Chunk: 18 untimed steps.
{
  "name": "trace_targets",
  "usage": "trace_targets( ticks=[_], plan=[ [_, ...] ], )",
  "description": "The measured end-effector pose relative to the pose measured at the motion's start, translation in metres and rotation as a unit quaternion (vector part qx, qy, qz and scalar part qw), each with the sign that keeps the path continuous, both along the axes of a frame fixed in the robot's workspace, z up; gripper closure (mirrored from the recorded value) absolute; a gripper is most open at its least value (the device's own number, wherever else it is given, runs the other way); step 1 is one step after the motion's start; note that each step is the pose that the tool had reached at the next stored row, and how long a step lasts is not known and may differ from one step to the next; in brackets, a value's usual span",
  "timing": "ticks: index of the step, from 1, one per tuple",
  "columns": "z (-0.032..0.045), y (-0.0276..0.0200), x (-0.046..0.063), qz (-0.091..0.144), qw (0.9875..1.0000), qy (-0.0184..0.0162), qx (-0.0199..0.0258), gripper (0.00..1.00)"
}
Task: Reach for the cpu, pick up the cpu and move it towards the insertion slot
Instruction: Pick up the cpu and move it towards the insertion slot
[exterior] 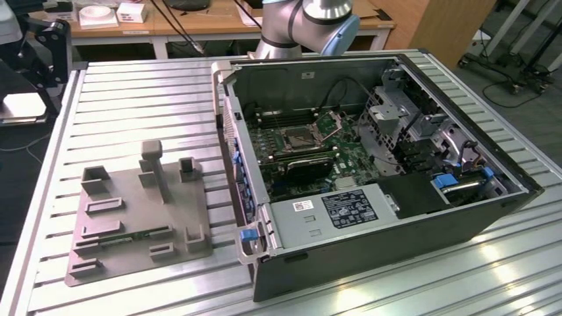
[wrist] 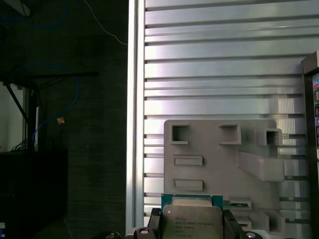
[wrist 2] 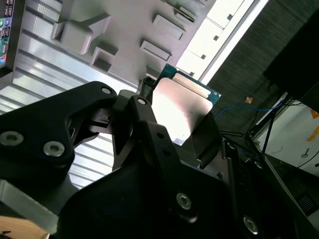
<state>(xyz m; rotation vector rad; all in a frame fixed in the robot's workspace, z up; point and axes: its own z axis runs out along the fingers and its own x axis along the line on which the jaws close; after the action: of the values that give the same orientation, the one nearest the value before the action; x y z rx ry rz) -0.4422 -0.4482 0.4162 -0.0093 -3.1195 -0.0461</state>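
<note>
The gripper [wrist 2: 177,124] is clamped on the cpu [wrist: 192,219] by opposite edges, apparently over the grey fixture [exterior: 131,210], which lies on the exterior view's left of the computer case [exterior: 369,257]. Carrying it to the insertion slot [exterior: 299,138] calls for a level chip and a steady squeeze.

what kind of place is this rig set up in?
Likely a robotics lab or workshop: an open computer case on a slotted aluminium table, a robot arm whose gripper holds a cpu, and wooden desks behind.
</note>
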Motion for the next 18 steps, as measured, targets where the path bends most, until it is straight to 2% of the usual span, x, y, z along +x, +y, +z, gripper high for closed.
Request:
trace_targets(
  ticks=[18],
  plan=[
    [-0.0001, 0.0, 0.0076, 0.0, 1.0, 0.0, 0.0, 0.45]
  ],
)
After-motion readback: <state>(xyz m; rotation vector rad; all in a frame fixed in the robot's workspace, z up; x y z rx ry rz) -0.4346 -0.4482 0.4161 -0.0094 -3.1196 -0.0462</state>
